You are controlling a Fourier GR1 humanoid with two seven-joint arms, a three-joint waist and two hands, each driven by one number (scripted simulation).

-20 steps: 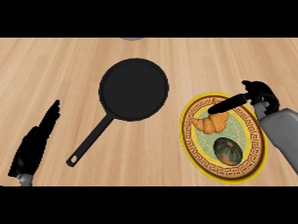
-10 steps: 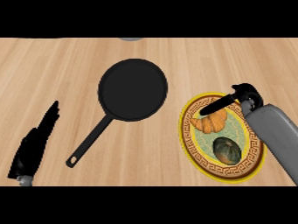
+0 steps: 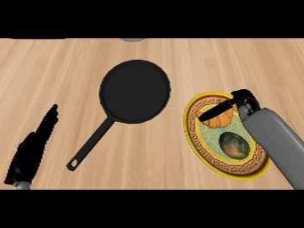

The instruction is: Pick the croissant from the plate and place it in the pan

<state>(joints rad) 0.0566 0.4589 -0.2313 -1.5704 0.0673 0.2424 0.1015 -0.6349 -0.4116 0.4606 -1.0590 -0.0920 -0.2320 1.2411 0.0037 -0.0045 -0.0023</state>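
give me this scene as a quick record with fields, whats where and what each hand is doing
surface: wooden counter
pan: black, nothing in it, handle toward lower left
plate: yellow rim, right of the pan
croissant: on the plate
dark round item: on the plate, nearer the robot
right hand: over the croissant; grasp unclear
left hand: open, resting lower left

Croissant [image 3: 219, 119]: orange-brown, ridged, on upper part of plate [image 3: 207, 156], just above a dark green oval item [image 3: 234, 144]. Plate: yellow rim w/ patterned band, right of pan [image 3: 135, 91]. Pan: black, round, nothing in it, handle pointing lower-left.
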